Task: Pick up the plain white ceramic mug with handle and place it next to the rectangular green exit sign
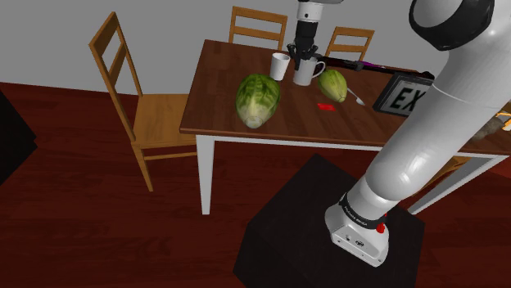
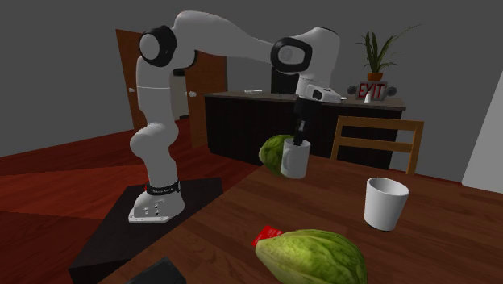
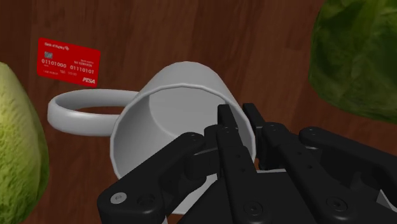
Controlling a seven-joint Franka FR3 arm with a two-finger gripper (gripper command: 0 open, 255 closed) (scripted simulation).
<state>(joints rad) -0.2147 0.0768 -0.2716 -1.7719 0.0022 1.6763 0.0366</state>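
Dark wooden table with white legs carries the white mug, which stands between a large cabbage and a small cabbage. The black gripper reaches from above, its fingers pinched on the mug's rim, opposite the handle. The mug seems to rest on the wood. A red card lies near the handle, and the exit sign lies past the small cabbage

Two white cups, two green cabbages, one red card, two exit signs, three wooden chairs
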